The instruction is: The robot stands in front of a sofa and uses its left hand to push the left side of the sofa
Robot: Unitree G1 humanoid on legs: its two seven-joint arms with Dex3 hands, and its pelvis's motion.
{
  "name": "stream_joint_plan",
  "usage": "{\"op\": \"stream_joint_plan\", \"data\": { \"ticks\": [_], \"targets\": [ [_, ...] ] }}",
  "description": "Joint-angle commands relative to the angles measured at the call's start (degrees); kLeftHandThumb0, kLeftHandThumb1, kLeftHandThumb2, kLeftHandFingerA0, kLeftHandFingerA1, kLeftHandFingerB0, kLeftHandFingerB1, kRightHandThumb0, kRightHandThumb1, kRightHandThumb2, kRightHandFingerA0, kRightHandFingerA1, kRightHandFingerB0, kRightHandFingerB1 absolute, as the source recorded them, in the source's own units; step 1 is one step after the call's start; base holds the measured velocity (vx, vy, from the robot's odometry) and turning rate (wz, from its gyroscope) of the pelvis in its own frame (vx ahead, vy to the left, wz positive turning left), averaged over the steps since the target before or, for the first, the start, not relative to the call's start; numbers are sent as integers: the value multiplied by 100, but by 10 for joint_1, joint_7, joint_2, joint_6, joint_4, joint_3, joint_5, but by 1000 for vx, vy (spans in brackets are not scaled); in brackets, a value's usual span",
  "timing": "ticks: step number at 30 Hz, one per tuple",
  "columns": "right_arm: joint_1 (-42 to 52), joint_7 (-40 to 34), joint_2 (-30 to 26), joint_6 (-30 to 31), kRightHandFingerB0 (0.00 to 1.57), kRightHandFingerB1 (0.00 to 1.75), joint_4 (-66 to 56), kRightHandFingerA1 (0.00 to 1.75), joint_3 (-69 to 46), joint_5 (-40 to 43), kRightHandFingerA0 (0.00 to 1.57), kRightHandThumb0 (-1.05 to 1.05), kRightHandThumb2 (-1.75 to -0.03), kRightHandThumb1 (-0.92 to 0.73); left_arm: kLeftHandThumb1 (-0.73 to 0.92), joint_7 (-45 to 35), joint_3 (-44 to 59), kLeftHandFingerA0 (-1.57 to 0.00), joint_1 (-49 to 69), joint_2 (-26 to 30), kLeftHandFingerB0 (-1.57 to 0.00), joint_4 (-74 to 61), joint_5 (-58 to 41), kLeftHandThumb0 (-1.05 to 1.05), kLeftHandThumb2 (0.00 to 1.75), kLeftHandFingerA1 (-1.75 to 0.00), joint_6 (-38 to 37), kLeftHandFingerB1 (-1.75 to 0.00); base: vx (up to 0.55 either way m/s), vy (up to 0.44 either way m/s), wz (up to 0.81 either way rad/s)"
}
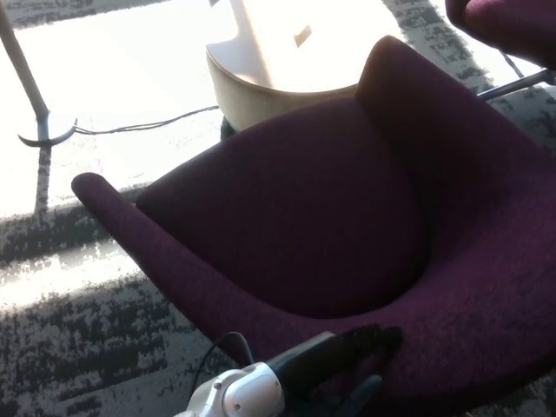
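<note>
Contact appears made, operator: you have the left hand (334,382), fingers spread and gripping nothing, pressed on the near rim of the purple sofa (295,208) that fills mid-frame, so I judge the push under way, completion unconfirmed.

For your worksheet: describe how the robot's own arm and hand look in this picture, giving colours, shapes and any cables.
One arm shows at the bottom edge. Its wrist is a rounded, glossy white-grey shell. A thin black cable loops up from behind it. Beyond the wrist is the matt black left hand, with thick, blunt fingers.
</note>
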Motion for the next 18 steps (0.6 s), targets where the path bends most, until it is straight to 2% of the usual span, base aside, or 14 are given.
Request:
{"op": "stream_joint_plan", "data": {
  "ticks": [1, 6, 7, 10, 14, 15, 18],
  "targets": [
    [3, 0, -7, -3, 72, 46, 3, 70, 0, 1, 80, -45, -60, -65, 84, -14, 9, -4, 16, 24, -6, -5, -1, -93, 125, -20, -12, -13, 0, 0, 0],
    [4, -2, -6, -3, 71, 46, 2, 67, 0, 1, 79, -45, -60, -65, 82, -8, 10, -3, 18, 30, -6, -6, 5, -90, 125, -21, -21, -16, 0, 0, 0],
    [4, -2, -6, -4, 71, 47, 3, 71, 0, 1, 80, -45, -60, -65, 79, -13, 18, -3, 22, 28, -6, -8, -7, -94, 122, -17, -19, -14, 0, 0, 0],
    [4, -5, -7, -4, 73, 47, 5, 76, 1, -1, 81, -45, -59, -65, 85, -26, 33, -5, 35, 28, -8, -21, -23, -103, 125, -10, -5, -5, 0, 0, 0],
    [3, -6, -7, -4, 73, 47, 6, 76, 2, -2, 81, -45, -59, -65, 85, -29, 37, -5, 38, 28, -8, -24, -20, -103, 125, -10, -1, -5, 0, 0, 0],
    [2, -1, -7, -3, 72, 47, 4, 72, 0, 2, 80, -45, -60, -65, 80, -18, 39, -7, 38, 33, -3, -18, -13, -95, 115, -23, -12, -16, 0, 0, 0],
    [2, 2, -6, -3, 72, 47, 4, 72, -1, 3, 80, -45, -60, -65, 80, -13, 40, -7, 38, 35, -3, -16, -9, -95, 115, -23, -18, -16, 0, 0, 0]
  ]
}}
